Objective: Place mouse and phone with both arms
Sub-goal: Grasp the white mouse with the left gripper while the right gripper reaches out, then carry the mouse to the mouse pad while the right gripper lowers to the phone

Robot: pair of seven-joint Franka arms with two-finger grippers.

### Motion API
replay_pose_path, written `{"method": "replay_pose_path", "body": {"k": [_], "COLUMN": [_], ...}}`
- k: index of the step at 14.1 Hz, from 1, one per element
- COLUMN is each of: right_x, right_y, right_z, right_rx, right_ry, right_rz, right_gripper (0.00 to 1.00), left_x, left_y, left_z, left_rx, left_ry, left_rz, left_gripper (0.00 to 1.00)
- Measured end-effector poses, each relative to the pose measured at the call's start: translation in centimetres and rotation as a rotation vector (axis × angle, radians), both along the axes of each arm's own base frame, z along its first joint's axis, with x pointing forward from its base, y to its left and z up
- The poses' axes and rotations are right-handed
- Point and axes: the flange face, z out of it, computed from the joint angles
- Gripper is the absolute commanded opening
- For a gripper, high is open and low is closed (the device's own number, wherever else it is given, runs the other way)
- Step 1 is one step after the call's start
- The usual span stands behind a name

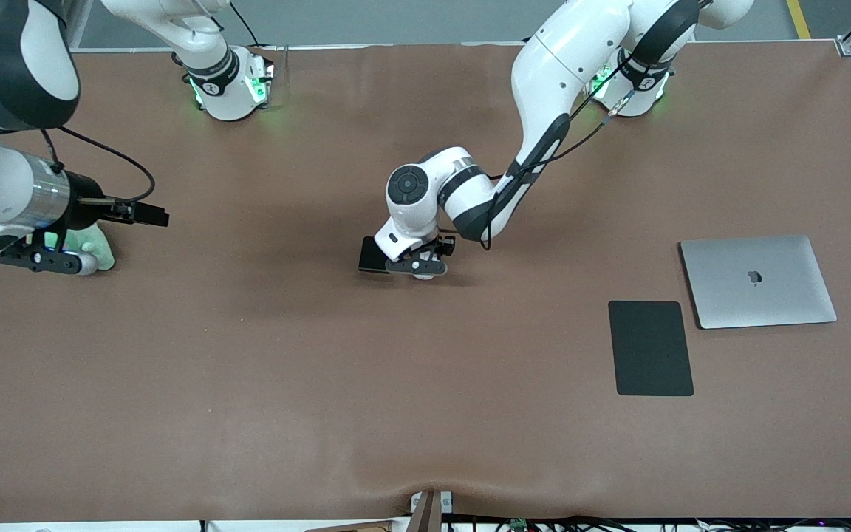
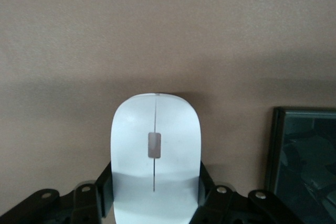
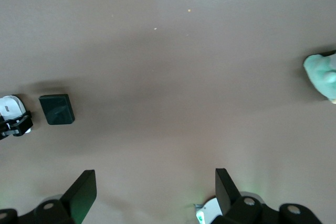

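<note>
The right gripper (image 1: 93,260) hangs with jaws apart, waiting over bare table. Mid-table, the left gripper (image 1: 418,267) pinches the mouse (image 2: 156,153) by its smooth, light sides; it might slip. The phone (image 1: 372,255) lies just beside it.

arms (image 1: 566,66): white, black joint bands | bases: green-lit | cables: black

The only sign I can make out is the apple logo on the lid of the closed silver laptop (image 1: 758,281), lying on the desk toward the left arm's end. A small mark sits on the collar of each arm's base, but I can't read it. Nothing else carries lettering.
</note>
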Motion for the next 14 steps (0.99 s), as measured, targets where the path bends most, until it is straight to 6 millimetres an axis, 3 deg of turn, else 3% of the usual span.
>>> {"method": "replay_pose_path", "body": {"k": [3, 6, 10, 14], "right_x": [0.2, 0.0, -0.8, -1.5], "right_y": [1.6, 4.3, 8.9, 12.2], "right_z": [-1.7, -4.0, -7.5, -11.6], "right_rx": [0.001, -0.009, -0.017, -0.013], "right_ry": [-0.021, -0.038, -0.076, -0.118], "right_rz": [-0.014, -0.04, -0.04, -0.004], "right_gripper": [1.0, 1.0, 1.0, 1.0], "left_x": [1.3, 4.9, 11.3, 16.6], "left_y": [0.6, 3.5, 12.1, 22.5], "left_z": [3.3, 9.7, 16.9, 20.1], "left_rx": [0.013, 0.007, 0.02, 0.018], "left_ry": [-0.012, -0.052, -0.065, -0.049], "left_rz": [0.018, 0.077, 0.148, 0.205], "left_gripper": [0.0, 0.0, 0.0, 0.0]}}
